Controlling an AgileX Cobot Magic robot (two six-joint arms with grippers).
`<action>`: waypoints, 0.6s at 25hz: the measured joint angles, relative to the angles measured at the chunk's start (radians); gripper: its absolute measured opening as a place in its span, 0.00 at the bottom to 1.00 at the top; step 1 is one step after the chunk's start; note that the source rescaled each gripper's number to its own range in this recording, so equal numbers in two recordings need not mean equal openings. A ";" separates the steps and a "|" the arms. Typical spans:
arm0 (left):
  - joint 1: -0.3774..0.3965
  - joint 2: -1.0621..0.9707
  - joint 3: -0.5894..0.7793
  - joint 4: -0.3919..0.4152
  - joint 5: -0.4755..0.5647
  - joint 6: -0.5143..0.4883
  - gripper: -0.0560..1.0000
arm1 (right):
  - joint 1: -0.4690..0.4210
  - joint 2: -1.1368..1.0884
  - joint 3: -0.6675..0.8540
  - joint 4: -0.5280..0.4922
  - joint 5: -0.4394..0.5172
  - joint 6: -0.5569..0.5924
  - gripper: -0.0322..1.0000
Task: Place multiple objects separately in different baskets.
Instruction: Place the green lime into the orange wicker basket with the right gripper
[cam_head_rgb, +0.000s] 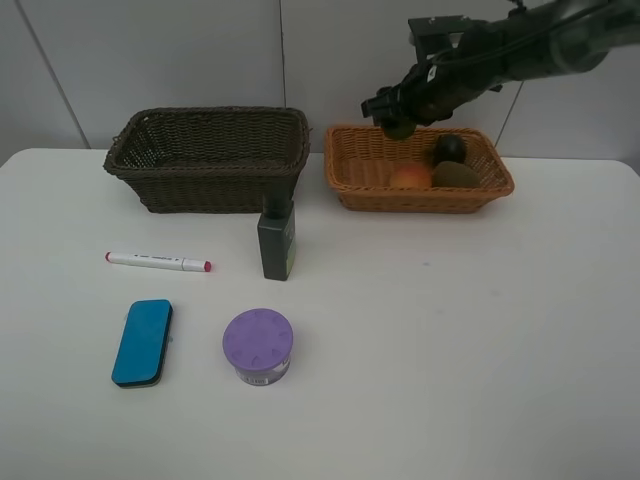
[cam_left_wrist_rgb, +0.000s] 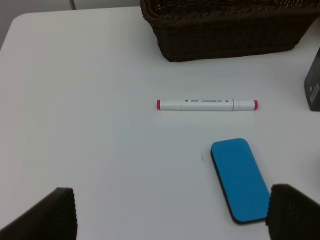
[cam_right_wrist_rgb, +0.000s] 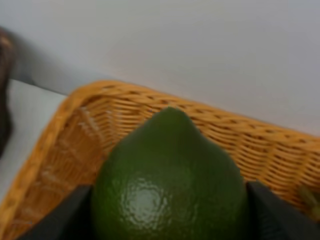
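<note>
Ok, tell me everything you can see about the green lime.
The lime is whole, glossy dark green, with finely pebbled skin and a blunt pointed tip. The right gripper clamps it on both sides. It hangs over the light orange basket by its back rim, left of the middle, apparently clear of the wicker.

Blurred lime (cam_right_wrist_rgb: 170, 185), partly cut off (dark basket (cam_left_wrist_rgb: 314, 87) too, mostly)

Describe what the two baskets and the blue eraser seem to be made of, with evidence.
Dark brown basket: woven wicker, matte; interlaced strands show.
Light orange basket: same weave, paler strands.
Blue eraser: probably smooth plastic shell; uniform surface, soft sheen.
</note>
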 joint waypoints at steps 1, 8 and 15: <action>0.000 0.000 0.000 0.000 0.000 0.000 1.00 | -0.007 0.011 -0.002 0.000 -0.001 0.007 0.12; 0.000 0.000 0.000 0.000 0.000 0.000 1.00 | -0.025 0.061 -0.002 0.000 0.031 0.014 0.12; 0.000 0.000 0.000 0.000 0.000 0.000 1.00 | -0.030 0.062 -0.002 0.000 0.018 0.013 0.12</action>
